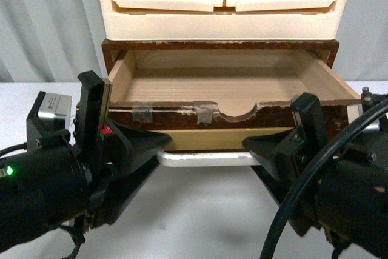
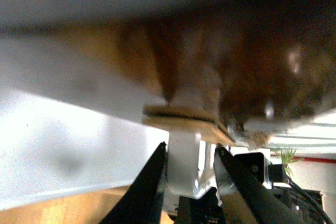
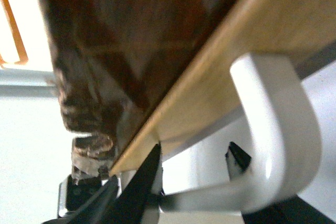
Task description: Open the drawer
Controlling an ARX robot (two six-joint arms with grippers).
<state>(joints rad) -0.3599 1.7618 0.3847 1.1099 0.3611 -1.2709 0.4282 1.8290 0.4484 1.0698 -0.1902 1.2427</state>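
Observation:
The dark brown wooden drawer (image 1: 279,115) stands pulled well out of its cabinet, pale wood (image 1: 212,80) showing inside, its notched top edge patched with tape. Its white bar handle (image 1: 206,159) sits on a tan plate (image 1: 230,139). My left gripper (image 1: 165,145) is shut on the handle's left end; in the left wrist view its black fingers (image 2: 149,182) clamp the white post (image 2: 184,161) under the tan plate (image 2: 184,121). My right gripper (image 1: 248,145) is open around the handle's right end; in the right wrist view the white curved bar (image 3: 283,145) runs between its spread fingers (image 3: 142,174).
Cream plastic drawers (image 1: 224,4) are stacked on top of the brown cabinet (image 1: 218,45). The unit stands on a white table (image 1: 200,210) before a grey curtain (image 1: 48,22). Both black arms fill the lower corners of the front view.

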